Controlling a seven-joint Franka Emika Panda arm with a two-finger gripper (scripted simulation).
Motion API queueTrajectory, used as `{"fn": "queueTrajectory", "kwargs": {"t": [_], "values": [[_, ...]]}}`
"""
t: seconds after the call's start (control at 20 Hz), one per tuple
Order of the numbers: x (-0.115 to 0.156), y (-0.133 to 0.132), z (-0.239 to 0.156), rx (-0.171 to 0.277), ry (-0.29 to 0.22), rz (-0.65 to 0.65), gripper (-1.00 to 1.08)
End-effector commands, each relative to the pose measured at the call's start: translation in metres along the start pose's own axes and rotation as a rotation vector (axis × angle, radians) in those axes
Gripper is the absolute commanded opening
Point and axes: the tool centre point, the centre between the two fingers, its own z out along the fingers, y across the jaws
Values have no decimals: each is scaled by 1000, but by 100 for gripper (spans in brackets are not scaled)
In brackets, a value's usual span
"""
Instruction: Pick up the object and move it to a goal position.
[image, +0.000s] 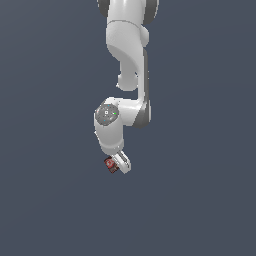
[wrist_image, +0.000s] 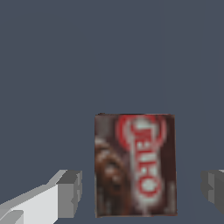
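Though partly cropped, box between jaws.

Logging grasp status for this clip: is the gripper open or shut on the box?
Open: in the wrist view the fingers stand apart from the box, with gaps either side.

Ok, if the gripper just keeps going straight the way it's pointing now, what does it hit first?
Most likely the brown box. In the wrist view it lies between the two open fingers of the gripper, with gaps either side, so the fingers should straddle it and reach the grey surface. Depth is unclear.
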Motion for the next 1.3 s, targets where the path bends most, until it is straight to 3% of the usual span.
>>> {"fn": "queueTrajectory", "kwargs": {"t": [0.0,0.55,0.6,1.25], "values": [[0,1,10,-1,-1,1,100],[0,0,43,-1,-1,5,100],[0,0,43,-1,-1,5,-100],[1,2,41,0,-1,4,-100]]}}
